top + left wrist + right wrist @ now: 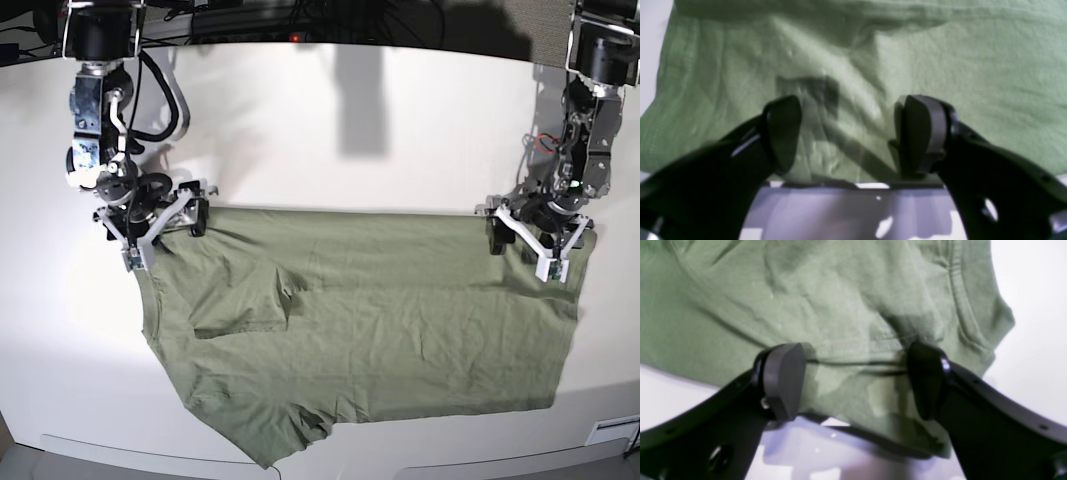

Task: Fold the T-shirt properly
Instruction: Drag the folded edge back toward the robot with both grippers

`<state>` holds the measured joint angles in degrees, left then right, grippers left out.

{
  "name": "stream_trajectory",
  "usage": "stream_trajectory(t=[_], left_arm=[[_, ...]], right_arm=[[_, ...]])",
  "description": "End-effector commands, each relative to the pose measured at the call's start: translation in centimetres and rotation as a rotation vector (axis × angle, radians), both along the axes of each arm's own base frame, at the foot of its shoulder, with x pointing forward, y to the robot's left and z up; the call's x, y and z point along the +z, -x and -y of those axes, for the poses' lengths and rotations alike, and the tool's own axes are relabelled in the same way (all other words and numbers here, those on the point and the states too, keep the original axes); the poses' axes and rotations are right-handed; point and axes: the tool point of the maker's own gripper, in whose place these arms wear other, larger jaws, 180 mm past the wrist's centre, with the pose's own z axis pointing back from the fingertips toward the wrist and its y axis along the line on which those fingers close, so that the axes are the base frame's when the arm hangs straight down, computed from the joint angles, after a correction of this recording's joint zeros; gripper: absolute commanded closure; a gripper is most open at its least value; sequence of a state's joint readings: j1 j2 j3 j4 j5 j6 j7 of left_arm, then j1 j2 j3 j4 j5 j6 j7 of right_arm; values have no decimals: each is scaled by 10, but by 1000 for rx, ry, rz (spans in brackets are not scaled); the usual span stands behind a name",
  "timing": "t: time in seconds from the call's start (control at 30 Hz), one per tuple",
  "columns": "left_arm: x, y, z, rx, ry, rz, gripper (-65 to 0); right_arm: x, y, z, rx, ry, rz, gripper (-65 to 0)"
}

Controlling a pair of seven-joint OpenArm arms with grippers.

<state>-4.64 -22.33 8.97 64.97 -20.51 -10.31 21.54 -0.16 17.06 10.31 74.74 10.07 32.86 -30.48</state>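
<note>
1. The counter (330, 120) is white and carries the T-shirt, which is the only thing on it; it shows pale at the edges of both wrist views, beyond the cloth.
2. The T-shirt (380, 330) is green and wrinkled. It lies spread flat between the two hands, folded over so that a straight edge runs from one hand to the other. A sleeve (240, 300) lies folded onto the body, closer to the right hand than to the left.
3. The left hand (540, 245) sits at one end of that straight edge, over the shirt's corner. Its fingers (920, 133) stand wide apart, with cloth filling the view ahead of and between them. Nothing is pinched. The fingers look close above the cloth; whether they touch it I cannot tell.
4. The right hand (160, 222) sits at the other end of the edge. Its fingers (783, 380) also stand wide apart and grip nothing. A stitched hem (857, 346) crosses just ahead of the fingertips, and the shirt's edge drops away to the hand's right.
</note>
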Motion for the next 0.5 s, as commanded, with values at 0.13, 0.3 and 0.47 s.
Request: stream_trajectory(t=[0.13,0.3,0.47], left_arm=[[-44,69,-14,12,-46,-258,-455],[-32,76,-28,65,-36,-221,-455],[-17,84,-39,101,-34,-181,-455]], right_arm=[[0,12,5,3,19,-28,-475],[1,24,3,22,41,-48,-475],[1,40,1,46,58,-71,-475]])
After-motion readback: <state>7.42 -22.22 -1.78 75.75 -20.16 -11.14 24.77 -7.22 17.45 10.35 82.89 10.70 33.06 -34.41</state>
